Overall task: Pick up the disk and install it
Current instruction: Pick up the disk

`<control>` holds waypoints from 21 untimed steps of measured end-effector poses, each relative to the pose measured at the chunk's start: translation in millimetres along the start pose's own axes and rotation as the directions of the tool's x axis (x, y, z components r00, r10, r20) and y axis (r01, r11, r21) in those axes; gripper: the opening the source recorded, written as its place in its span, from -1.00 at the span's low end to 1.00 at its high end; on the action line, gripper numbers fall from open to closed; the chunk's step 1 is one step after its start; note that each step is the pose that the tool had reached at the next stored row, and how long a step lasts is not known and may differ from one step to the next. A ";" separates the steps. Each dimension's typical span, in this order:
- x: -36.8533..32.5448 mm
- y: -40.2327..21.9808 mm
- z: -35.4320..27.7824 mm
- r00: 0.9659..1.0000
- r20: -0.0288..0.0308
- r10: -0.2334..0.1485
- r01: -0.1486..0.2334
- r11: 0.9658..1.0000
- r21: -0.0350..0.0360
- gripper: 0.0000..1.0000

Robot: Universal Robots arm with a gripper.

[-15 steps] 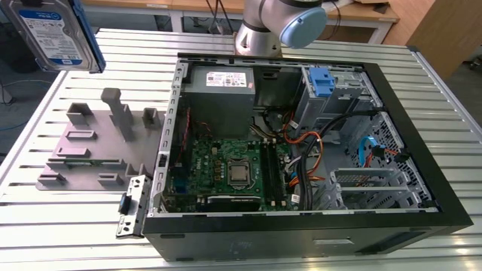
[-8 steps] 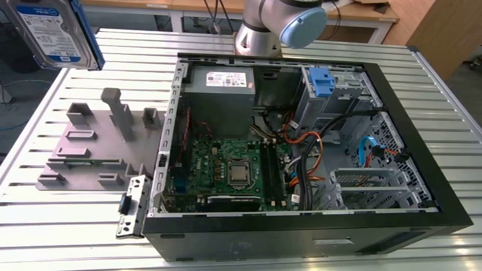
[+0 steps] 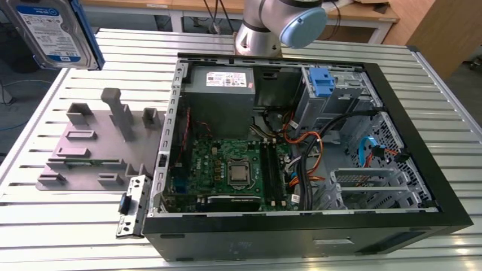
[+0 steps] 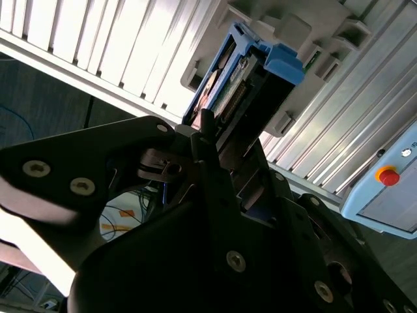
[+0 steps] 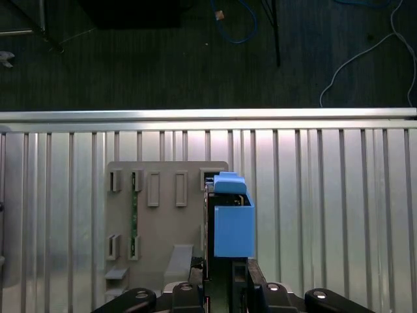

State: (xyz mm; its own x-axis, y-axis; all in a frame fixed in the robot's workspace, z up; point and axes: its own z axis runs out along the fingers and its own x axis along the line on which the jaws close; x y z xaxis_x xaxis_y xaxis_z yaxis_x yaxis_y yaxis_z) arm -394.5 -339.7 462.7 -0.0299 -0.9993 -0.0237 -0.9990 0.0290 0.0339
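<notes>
I have the black gripper (image 5: pixel 227 270) jaws clamped on the flat silver disk (image 5: pixel 233 222) in its blue plastic carrier frame, which juts out ahead of them. Past it, the grey plastic fixture tray (image 5: pixel 166 222) carries a thin green strip in one slot. It lies on the ribbed aluminium table (image 5: pixel 326 195), whose edge runs just beyond. The open black computer case (image 3: pixel 410 141), green motherboard (image 3: pixel 226 169) inside, sits well aside.
</notes>
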 end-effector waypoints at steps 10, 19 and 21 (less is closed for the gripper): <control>-0.2 0.3 -8.9 1.000 0.000 0.000 0.000 1.000 0.000 -0.30; -0.3 0.4 -11.4 1.000 0.000 0.000 0.000 1.000 0.000 -0.30; -0.3 0.4 -11.4 1.000 0.000 0.000 0.000 1.000 0.000 -0.30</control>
State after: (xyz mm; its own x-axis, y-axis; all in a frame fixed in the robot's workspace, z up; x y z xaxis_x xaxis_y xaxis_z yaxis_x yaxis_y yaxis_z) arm -394.5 -339.7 474.2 -0.0299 -0.9993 -0.0237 -0.9990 0.0291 0.0339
